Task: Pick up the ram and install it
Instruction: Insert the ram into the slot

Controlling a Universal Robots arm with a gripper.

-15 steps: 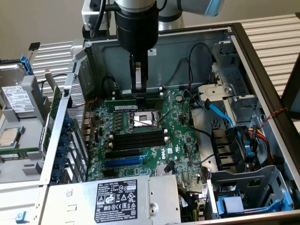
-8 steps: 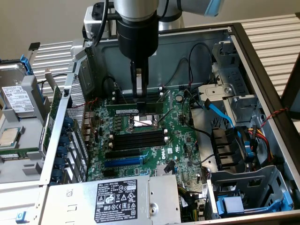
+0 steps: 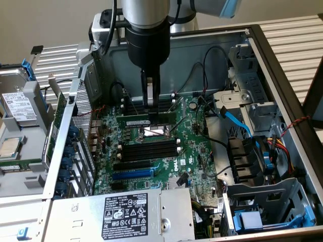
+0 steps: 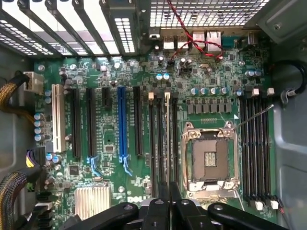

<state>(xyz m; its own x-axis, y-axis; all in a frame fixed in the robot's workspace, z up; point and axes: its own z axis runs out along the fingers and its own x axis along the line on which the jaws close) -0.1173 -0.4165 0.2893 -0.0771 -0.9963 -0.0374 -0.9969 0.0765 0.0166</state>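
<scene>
The ram (image 3: 146,121), a thin green stick, stands on edge under my gripper (image 3: 150,106), whose fingers are shut on its top edge. It is held above the black memory slots (image 3: 132,105) just in front of the CPU socket (image 3: 151,132). Its lower edge is not in a slot. In the wrist view the ram (image 4: 167,143) appears edge-on as a narrow strip over the slots (image 4: 154,143) beside the socket (image 4: 209,155), with the gripper (image 4: 170,203) closed around it.
A second bank of memory slots (image 3: 151,149) lies behind the socket. The blue expansion slot (image 3: 132,174) and the power supply (image 3: 126,212) lie nearer the front. Blue cables (image 3: 237,121) and a drive bay fill the exterior view's right. The case walls (image 3: 202,50) surround the board.
</scene>
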